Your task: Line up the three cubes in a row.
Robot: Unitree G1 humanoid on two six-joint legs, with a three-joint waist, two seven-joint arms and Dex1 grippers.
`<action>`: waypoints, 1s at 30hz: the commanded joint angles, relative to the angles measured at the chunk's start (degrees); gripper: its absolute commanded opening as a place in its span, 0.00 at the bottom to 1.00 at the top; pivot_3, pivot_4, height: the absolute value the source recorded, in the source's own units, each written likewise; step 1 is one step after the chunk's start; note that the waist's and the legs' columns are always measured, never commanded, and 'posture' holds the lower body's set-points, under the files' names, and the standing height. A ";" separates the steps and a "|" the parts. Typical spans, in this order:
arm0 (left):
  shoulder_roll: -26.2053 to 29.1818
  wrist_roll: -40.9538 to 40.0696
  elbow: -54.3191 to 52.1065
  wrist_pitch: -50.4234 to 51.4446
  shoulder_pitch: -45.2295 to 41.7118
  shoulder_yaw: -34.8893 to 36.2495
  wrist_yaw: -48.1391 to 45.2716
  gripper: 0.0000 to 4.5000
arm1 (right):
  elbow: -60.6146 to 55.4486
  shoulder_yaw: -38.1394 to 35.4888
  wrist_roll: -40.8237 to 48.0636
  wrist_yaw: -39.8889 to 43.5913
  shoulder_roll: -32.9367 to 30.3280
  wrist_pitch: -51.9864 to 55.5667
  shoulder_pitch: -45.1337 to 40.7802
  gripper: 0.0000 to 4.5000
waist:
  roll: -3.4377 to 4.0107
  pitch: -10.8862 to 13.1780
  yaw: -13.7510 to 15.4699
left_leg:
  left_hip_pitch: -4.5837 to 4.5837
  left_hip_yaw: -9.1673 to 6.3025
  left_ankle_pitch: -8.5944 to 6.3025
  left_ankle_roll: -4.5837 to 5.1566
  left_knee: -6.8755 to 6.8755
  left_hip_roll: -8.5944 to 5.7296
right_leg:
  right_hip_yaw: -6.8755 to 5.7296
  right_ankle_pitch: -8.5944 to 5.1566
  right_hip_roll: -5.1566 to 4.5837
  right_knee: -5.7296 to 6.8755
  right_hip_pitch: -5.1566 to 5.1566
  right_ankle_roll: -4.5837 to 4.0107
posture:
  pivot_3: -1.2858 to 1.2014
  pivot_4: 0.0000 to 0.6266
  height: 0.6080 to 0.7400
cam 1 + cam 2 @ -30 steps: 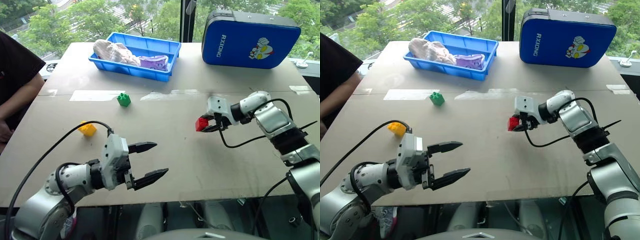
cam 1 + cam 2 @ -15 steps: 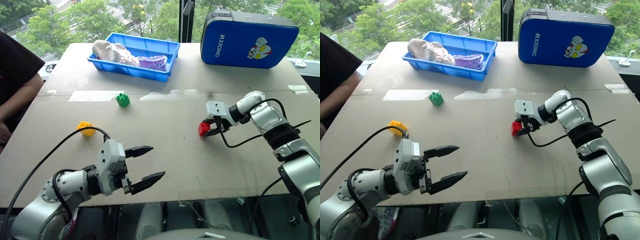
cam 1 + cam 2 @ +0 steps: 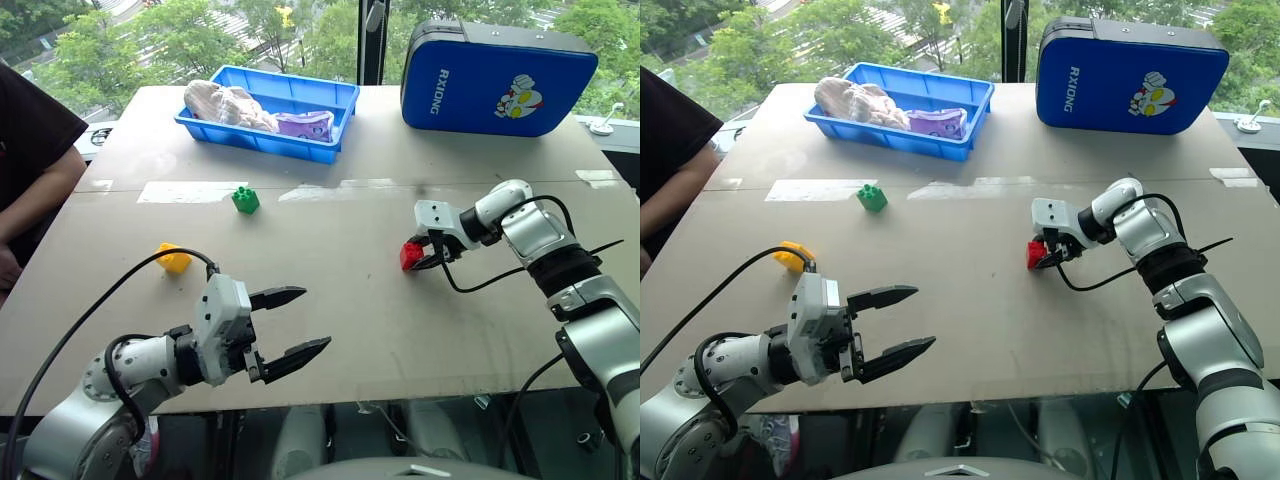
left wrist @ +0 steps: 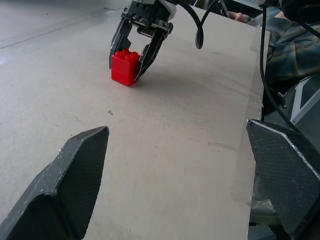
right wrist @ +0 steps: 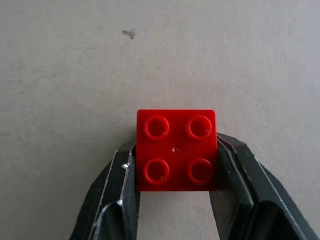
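Cardboard tabletop [image 3: 350,300] by window [image 3: 300,30]; right hand [image 3: 418,256] straddles red cube [image 3: 411,255], grip unclear; left hand [image 3: 290,322] agape.

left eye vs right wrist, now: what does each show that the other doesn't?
Left eye alone: the green brick and yellow brick far apart on the table, the blue bin, the blue case, a person's arm at the table's left edge, and the left end effector, open and holding nothing.

Right wrist alone: the four studs on top of the red brick, seen close, and each black finger beside one of its flanks.

Both: the red brick sitting on the table between the right end effector's fingers.
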 commanded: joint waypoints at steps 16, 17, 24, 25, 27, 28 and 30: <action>-10.32 6.25 11.63 12.25 -17.78 4.74 32.89 1.00 | -43.06 -25.00 23.55 -10.35 -3.28 14.81 17.77 0.92 | -0.01 -0.01 1.51 | 0.00 -0.15 0.00 0.00 0.05 0.00 | -0.08 0.02 0.02 0.06 0.07 0.03 | 0.52 0.24 1.00; -10.34 6.81 13.40 14.59 -20.93 4.50 35.13 1.00 | -47.39 -26.83 25.23 -13.37 -2.82 17.38 19.99 0.92 | -0.02 -0.01 1.57 | 0.01 -0.15 0.00 0.00 0.07 0.00 | -0.08 0.02 0.03 0.07 0.08 0.03 | 0.52 0.24 1.00; -7.67 14.78 35.28 19.01 -41.79 -2.38 35.21 1.00 | -67.55 -32.85 28.40 -29.66 -2.57 27.38 32.13 0.92 | -0.08 -0.04 1.53 | 0.03 -0.18 0.01 0.00 0.09 -0.12 | -0.15 0.02 0.01 0.04 0.20 0.03 | 0.52 0.24 1.00; -7.19 15.97 38.98 18.07 -44.17 -3.62 33.72 1.00 | -69.43 -33.09 28.83 -30.77 -2.75 28.08 33.45 0.92 | -0.08 -0.03 1.54 | 0.03 -0.17 0.01 -0.01 0.10 -0.14 | -0.16 0.02 0.03 0.04 0.20 0.03 | 0.52 0.24 1.00; -6.48 19.16 49.93 14.48 -50.94 -6.54 29.76 1.00 | -73.24 -33.95 29.20 -32.60 -3.62 28.85 36.96 0.92 | -0.09 -0.04 1.48 | 0.03 -0.12 0.01 -0.01 0.09 -0.16 | -0.19 0.01 0.06 0.04 0.20 0.03 | 0.52 0.24 1.00; -6.21 20.54 54.86 12.56 -53.90 -7.57 28.09 1.00 | -74.69 -34.50 29.13 -33.18 -4.10 28.84 38.56 0.92 | -0.09 -0.03 1.48 | 0.02 -0.10 0.01 -0.01 0.09 -0.16 | -0.21 0.01 0.07 0.04 0.20 0.03 | 0.52 0.24 1.00; -5.57 23.96 64.09 7.92 -59.01 -10.29 23.92 1.00 | -76.97 -35.63 29.74 -34.73 -4.82 29.10 40.87 0.92 | -0.21 0.02 1.50 | -0.03 -0.02 0.01 -0.01 0.08 -0.17 | -0.29 0.01 0.09 0.00 0.19 0.03 | 0.52 0.24 1.00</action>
